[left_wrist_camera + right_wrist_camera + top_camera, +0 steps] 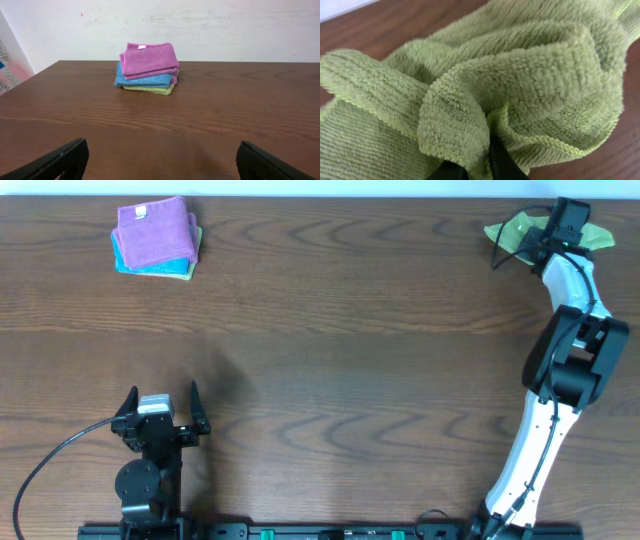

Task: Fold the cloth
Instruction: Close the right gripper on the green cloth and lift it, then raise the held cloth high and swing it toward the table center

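The lime-green cloth (515, 232) lies bunched at the table's far right corner. My right gripper (556, 227) is over it, and in the right wrist view its black fingers (480, 165) are shut on a fold of the cloth (520, 80), which fills that view in crumpled folds. No white tag shows on this cloth. My left gripper (160, 408) is open and empty near the front left; its two fingertips frame the left wrist view (160, 160) over bare wood.
A stack of folded cloths, purple on top (153, 228) with teal and a green one below, sits at the far left, also in the left wrist view (149, 60). The table's back edge runs right behind both cloth and stack.
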### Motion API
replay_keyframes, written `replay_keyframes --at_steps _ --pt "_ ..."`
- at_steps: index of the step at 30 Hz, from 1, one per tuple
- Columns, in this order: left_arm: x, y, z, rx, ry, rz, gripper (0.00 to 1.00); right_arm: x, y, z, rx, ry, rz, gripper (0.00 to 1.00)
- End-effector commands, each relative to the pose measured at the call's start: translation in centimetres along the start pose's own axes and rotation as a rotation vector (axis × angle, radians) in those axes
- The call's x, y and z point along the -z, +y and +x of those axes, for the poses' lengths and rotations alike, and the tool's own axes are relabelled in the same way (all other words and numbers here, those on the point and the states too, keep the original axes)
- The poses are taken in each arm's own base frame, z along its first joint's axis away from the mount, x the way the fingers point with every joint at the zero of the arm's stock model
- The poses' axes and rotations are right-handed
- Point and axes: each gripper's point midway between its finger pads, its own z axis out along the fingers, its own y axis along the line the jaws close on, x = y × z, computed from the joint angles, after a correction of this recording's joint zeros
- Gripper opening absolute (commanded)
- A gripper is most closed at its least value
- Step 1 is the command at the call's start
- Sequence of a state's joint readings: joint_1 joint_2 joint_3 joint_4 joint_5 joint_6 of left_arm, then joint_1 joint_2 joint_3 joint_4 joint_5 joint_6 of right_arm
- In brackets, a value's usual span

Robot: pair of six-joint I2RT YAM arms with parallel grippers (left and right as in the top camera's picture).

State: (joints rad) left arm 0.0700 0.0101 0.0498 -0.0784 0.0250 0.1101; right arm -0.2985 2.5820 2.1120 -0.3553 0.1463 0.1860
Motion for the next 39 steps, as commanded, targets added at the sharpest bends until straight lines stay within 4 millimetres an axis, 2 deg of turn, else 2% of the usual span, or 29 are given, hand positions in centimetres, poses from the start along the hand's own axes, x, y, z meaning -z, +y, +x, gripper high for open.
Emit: replay_keyframes --at_steps 1,4,10,13,17,21,25,30,33,39 --pt "-0.3 0.2 2.0 -0.019 0.048 -0.013 0.95 3.7 1.3 -3.6 0.013 -0.058 -0.032 0.08" --pt "-0.3 0.2 2.0 -0.019 0.048 -0.013 0.95 6.0 1.4 -4.7 0.017 -0.054 -0.034 0.02" --pt "-0.3 0.2 2.0 -0.019 0.048 -0.013 0.95 11.6 1.3 -7.0 0.036 -0.062 -0.039 0.02" --pt "-0.3 0.2 2.0 -0.019 0.048 -0.013 0.95 15.2 1.6 -8.2 0.07 -0.069 -0.047 0.02" --pt "-0.3 0.2 2.0 -0.019 0.048 -0.013 0.95 20.1 2.8 -9.2 0.144 -0.089 -0.07 0.02" --pt "-0.3 0.2 2.0 -0.019 0.048 -0.013 0.95 25.7 5.3 -9.6 0.207 -0.114 -0.114 0.02" --pt "-0.3 0.2 2.0 -0.019 0.048 -0.013 0.95 30.9 8.0 -9.2 0.253 -0.137 -0.171 0.02" --pt "-0.3 0.2 2.0 -0.019 0.048 -0.013 0.95 37.6 11.4 -7.7 0.339 -0.16 -0.249 0.02" --pt "-0.3 0.2 2.0 -0.019 0.048 -0.013 0.95 41.1 12.3 -6.4 0.38 -0.165 -0.262 0.02" --pt "-0.3 0.2 2.0 -0.019 0.048 -0.013 0.95 46.3 12.9 -3.7 0.448 -0.154 -0.297 0.02"
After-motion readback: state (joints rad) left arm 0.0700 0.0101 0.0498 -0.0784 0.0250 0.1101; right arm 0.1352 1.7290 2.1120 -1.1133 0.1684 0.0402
